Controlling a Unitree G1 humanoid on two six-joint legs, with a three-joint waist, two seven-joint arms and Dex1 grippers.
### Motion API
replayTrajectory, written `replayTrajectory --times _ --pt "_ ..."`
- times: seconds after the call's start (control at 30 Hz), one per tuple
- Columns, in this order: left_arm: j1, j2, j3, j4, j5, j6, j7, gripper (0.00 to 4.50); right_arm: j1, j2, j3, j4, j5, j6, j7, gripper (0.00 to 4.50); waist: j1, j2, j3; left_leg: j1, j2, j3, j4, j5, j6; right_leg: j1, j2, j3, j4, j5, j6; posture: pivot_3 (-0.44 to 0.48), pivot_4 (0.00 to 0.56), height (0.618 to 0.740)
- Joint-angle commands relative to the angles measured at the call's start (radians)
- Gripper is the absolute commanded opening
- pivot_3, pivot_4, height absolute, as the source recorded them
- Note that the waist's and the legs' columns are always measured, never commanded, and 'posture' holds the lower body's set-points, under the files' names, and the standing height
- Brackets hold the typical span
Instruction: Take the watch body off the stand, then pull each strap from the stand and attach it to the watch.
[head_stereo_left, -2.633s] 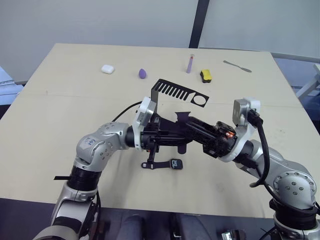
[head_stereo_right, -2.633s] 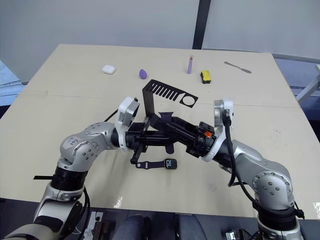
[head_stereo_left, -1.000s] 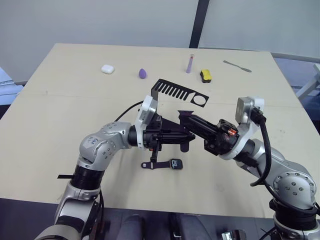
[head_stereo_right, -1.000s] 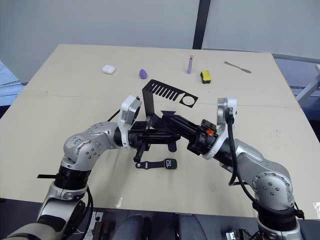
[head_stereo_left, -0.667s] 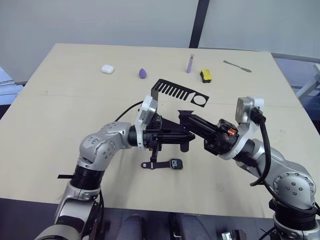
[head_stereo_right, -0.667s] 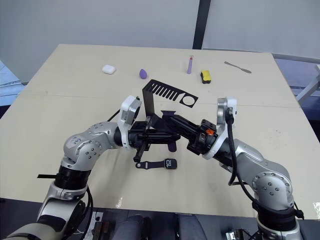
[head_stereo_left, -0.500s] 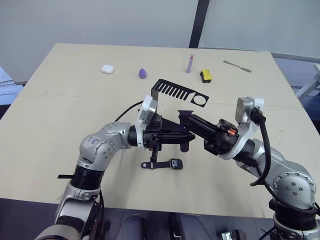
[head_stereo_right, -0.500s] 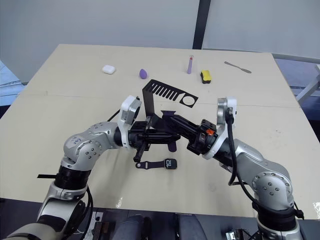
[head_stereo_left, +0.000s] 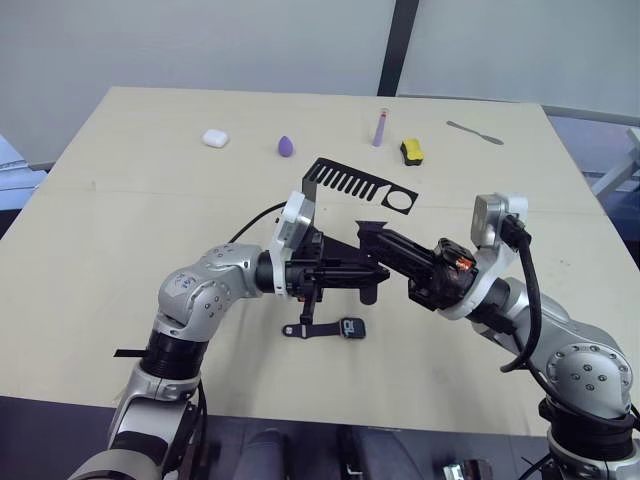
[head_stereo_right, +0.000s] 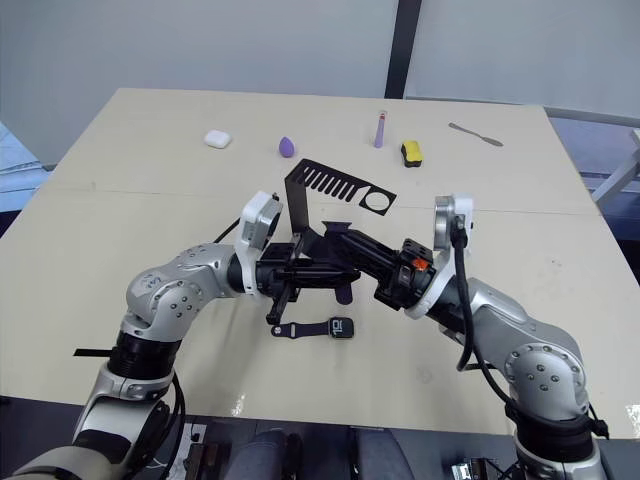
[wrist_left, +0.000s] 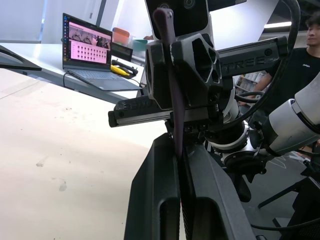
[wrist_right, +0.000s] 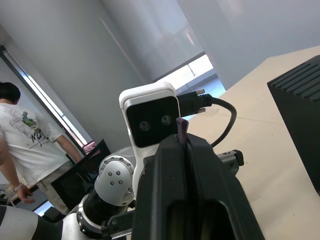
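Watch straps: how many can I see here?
2. One strap lies on the table, seemingly joined to the watch body. The other strap, purple, is pinched between the left gripper and the right gripper above it.

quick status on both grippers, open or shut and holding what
Left gripper: shut on one end of the purple strap.
Right gripper: shut on the same strap's other end.

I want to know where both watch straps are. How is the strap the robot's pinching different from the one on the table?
The held strap is off the table, pinched at once by the left gripper and the right gripper; the strap on the table lies flat, untouched. The held strap is loose; the table one already joins the watch body. The held one looks purple, the table one black. Both are narrow dark bands.
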Motion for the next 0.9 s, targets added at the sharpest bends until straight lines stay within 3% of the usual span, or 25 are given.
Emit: replayTrajectory --times 0.03,0.07,0.5,0.6,0.7,0.9 --pt "-0.005 0.001 0.014 -0.033 -0.012 -0.018 -0.005 0.00 0.002 -0.015 -0.027 -0.030 0.017 -0.015 -0.001 1.94 0.000 0.000 0.000 0.000 0.000 0.000 0.000 0.000 0.000 0.000 0.000 0.000 0.000 0.000 0.000 0.000 0.150 0.740" --pt "-0.005 0.001 0.014 -0.032 -0.012 -0.018 -0.004 0.00 0.004 -0.018 -0.031 -0.030 0.021 -0.016 -0.002 2.39 0.000 0.000 0.000 0.000 0.000 0.000 0.000 0.000 0.000 0.000 0.000 0.000 0.000 0.000 0.000 0.000 0.150 0.740" --pt "-0.012 -0.002 0.010 -0.024 -0.008 -0.023 -0.002 0.00 -0.003 -0.017 -0.029 -0.022 0.023 -0.024 -0.002 2.39 0.000 0.000 0.000 0.000 0.000 0.000 0.000 0.000 0.000 0.000 0.000 0.000 0.000 0.000 0.000 0.000 0.150 0.740" --pt "-0.015 -0.001 0.011 -0.022 -0.009 -0.021 -0.002 0.00 -0.004 -0.013 -0.030 -0.022 0.029 -0.025 -0.005 1.55 0.000 0.000 0.000 0.000 0.000 0.000 0.000 0.000 0.000 0.000 0.000 0.000 0.000 0.000 0.000 0.000 0.150 0.740" --pt "-0.015 0.000 0.011 -0.022 -0.008 -0.022 -0.003 0.00 -0.001 -0.014 -0.032 -0.022 0.027 -0.026 -0.008 0.16 0.000 0.000 0.000 0.000 0.000 0.000 0.000 0.000 0.000 0.000 0.000 0.000 0.000 0.000 0.000 0.000 0.150 0.740" --pt "-0.016 -0.001 0.009 -0.020 -0.007 -0.022 -0.003 0.00 0.001 -0.015 -0.033 -0.023 0.030 -0.027 -0.009 0.16 0.000 0.000 0.000 0.000 0.000 0.000 0.000 0.000 0.000 0.000 0.000 0.000 0.000 0.000 0.000 0.000 0.150 0.740"
